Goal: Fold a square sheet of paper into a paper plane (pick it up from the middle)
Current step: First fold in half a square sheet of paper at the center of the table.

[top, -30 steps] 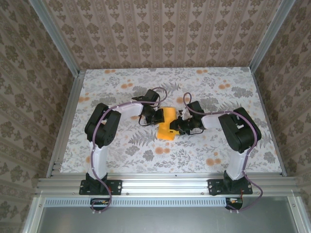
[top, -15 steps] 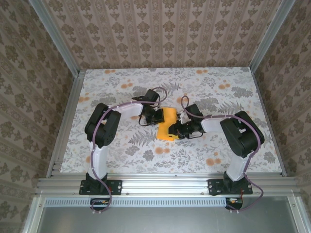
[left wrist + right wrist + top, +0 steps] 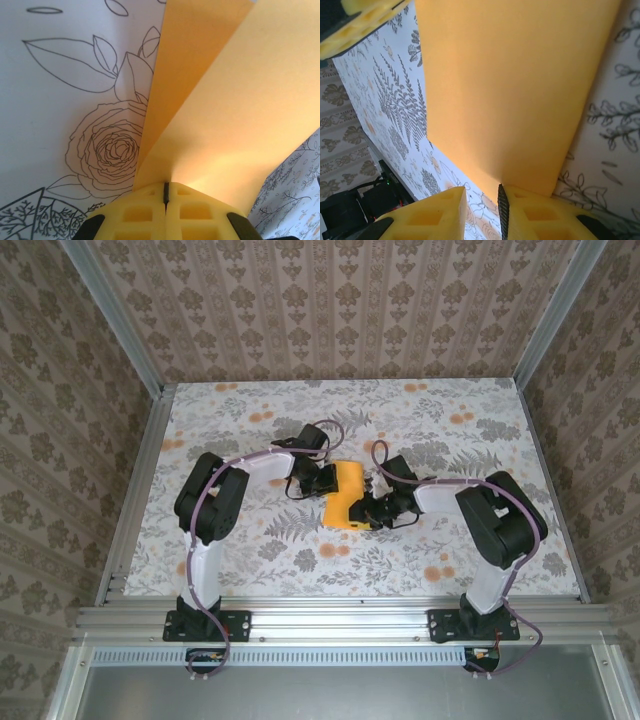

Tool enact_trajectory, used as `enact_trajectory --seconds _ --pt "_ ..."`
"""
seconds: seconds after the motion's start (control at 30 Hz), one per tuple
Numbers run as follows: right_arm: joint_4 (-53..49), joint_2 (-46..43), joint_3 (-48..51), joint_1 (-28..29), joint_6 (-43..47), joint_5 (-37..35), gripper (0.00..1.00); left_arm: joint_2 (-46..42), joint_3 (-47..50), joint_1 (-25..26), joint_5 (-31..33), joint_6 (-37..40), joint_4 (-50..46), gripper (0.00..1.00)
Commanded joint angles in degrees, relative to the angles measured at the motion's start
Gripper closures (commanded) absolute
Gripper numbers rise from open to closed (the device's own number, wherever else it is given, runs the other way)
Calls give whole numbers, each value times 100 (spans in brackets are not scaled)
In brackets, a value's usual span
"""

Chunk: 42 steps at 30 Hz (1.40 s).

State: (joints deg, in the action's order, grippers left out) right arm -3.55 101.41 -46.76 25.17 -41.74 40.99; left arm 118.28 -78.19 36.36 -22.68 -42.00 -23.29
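Right claw (image 3: 373,508) crept near-left along square sheet of paper (image 3: 348,490), jaws narrowly apart; my left claw (image 3: 166,192) pinches it. Align edges before closing.

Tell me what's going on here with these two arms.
Two robot arms are working on an orange paper in the middle of the flowered table. The left tool is shut on one edge of it, and two layers fan out from that grip. The right tool sits at the opposite edge with its jaws apart; the paper lies against one finger and does not look clamped. The paper is partly folded, not yet a plane.
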Motion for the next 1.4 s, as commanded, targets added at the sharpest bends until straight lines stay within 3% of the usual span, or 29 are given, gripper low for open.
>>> enact_trajectory --seconds 0.0,0.2,0.47,0.87,1.13,1.37 --pt "-339 -102 113 67 82 -179 74 433 240 46 589 -52 -678 96" --pt "-773 207 -62 67 69 -630 74 406 248 47 580 -32 -677 96" --pt "-668 -371 -783 -108 185 -857 74 371 226 47 528 25 -668 96" --pt "-327 1166 -1878 -448 122 -1055 84 380 187 47 509 54 -731 96" --pt "-384 1324 -1766 -679 -129 -1401 84 398 164 29 654 172 -929 97" --pt "143 1124 -2001 -676 -357 -1044 84 404 60 29 652 235 -969 97"
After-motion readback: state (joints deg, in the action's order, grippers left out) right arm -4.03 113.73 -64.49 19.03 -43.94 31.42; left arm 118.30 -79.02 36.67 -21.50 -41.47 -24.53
